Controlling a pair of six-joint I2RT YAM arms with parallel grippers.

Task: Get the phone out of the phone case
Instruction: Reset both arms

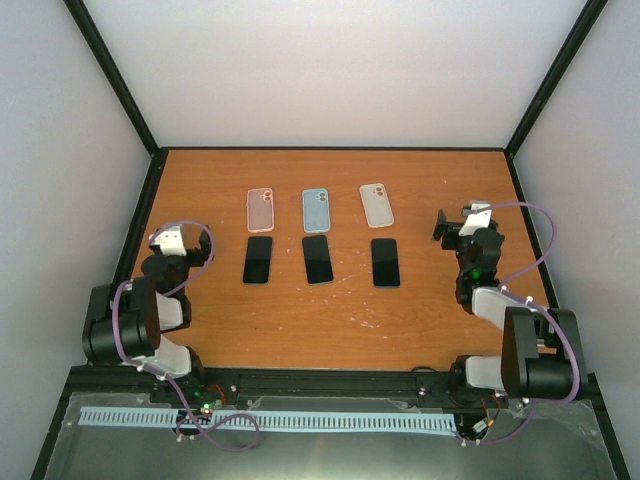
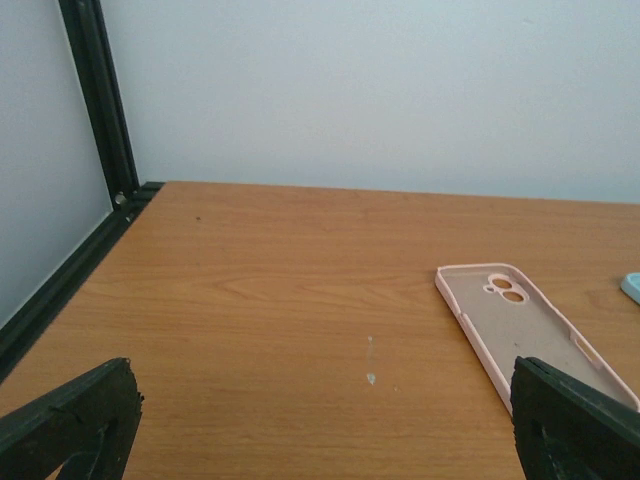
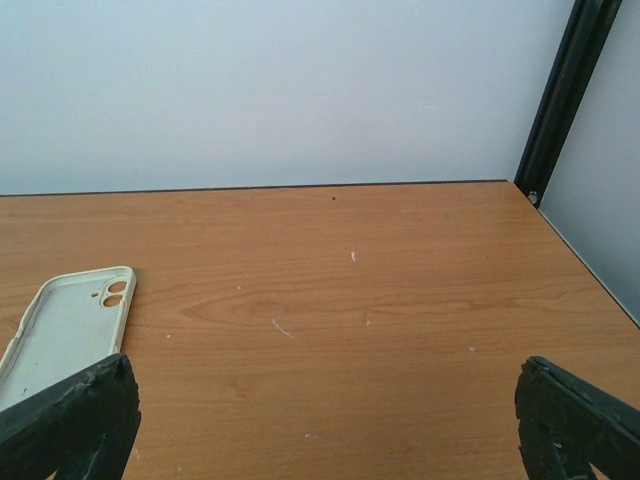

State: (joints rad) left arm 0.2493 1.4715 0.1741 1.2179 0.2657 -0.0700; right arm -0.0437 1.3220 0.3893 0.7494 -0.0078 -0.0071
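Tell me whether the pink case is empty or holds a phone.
Empty: the pink case lies inside up, bare lining and camera holes showing; a black phone lies apart.

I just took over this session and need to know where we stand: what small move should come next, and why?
Probably none: leave both arms parked. The pink case, blue case and cream case look empty, and the phones lie apart from them, one nearer the arms than each case. The left gripper and right gripper are open, holding nothing.
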